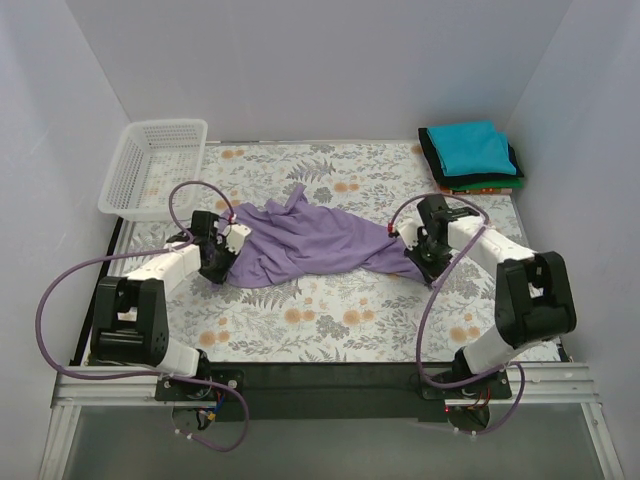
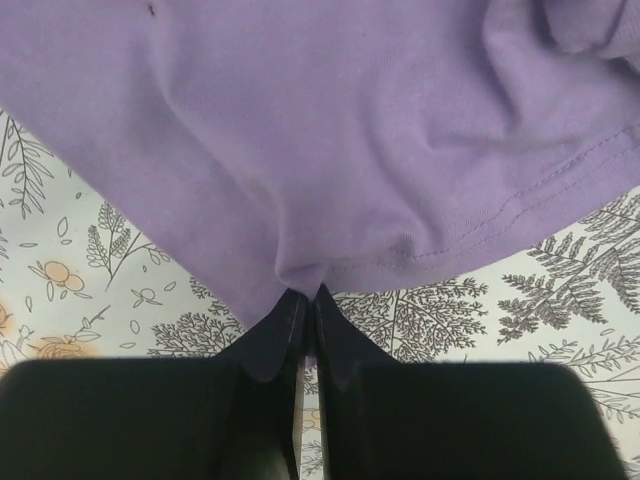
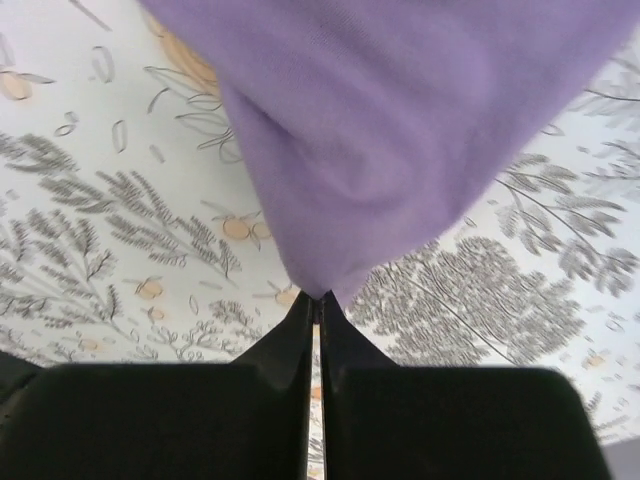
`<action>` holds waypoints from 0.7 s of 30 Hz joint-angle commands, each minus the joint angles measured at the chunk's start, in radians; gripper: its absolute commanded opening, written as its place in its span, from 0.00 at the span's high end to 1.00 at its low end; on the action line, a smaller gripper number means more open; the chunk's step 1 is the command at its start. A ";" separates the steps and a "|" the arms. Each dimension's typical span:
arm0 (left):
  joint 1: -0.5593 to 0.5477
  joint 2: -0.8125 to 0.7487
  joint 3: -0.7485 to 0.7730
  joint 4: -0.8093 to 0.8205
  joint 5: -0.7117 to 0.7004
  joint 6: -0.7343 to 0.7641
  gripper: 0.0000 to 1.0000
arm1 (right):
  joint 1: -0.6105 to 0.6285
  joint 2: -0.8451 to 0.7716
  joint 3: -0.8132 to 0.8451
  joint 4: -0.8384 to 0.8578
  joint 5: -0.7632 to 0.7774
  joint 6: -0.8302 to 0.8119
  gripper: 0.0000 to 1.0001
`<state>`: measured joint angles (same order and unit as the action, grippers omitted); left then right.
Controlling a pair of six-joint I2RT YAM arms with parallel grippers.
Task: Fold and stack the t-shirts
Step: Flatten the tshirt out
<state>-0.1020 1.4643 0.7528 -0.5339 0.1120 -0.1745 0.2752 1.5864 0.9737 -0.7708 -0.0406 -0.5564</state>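
Counter: I see the counter (image 1: pixel 330 372) with a flower cloth (image 1: pixel 330 315) spread over it. Everything sits on that cloth.
Purple t-shirt: The purple t-shirt (image 1: pixel 310 240) lies crumpled in the middle of the counter. It is not folded yet. Its long way runs left to right, from one arm to the other.
Basket: A white basket (image 1: pixel 155 165) sits at the far left corner, apart from the shirt.
Folded t-shirts: The folded t-shirts (image 1: pixel 470 155) are piled at the far right corner. Teal is on top, with dark green and orange-red edges under it.
Left gripper: My left gripper (image 2: pixel 308 295) is at the shirt's left end. Its jaws are clenched on the stitched edge of the purple cloth.
Right gripper: My right gripper (image 3: pixel 316 298) is at the shirt's right end. Its jaws are pinched tight on a pointed bit of the purple cloth.
Which way: The shirt stretches between the two sets of jaws. Each arm is nearest its own end.
Next move, I think: With both ends held, I would pull the arms apart so the shirt opens out flat.
Watch out: Each pinch holds only a little cloth, so I think an end could slip out.
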 commanded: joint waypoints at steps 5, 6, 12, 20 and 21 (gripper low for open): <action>0.156 -0.041 0.109 -0.239 0.192 0.061 1.00 | -0.016 -0.344 0.132 -0.154 0.004 -0.111 0.99; 0.165 -0.062 0.121 -0.257 0.198 0.070 1.00 | -0.027 -0.354 0.141 -0.150 0.017 -0.128 0.99; 0.168 -0.076 0.247 -0.386 0.261 0.078 1.00 | -0.246 -0.189 0.278 -0.110 -0.056 -0.194 0.99; 0.171 -0.009 0.255 -0.360 0.245 0.053 1.00 | -0.219 0.142 0.532 -0.062 -0.067 -0.047 0.95; 0.171 -0.009 0.247 -0.356 0.244 0.046 1.00 | -0.203 0.144 0.536 -0.064 -0.056 -0.039 0.88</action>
<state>0.0681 1.4490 0.9958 -0.8764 0.3370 -0.1196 0.0246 1.7290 1.4368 -0.8406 -0.0891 -0.6506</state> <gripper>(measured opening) 0.024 0.098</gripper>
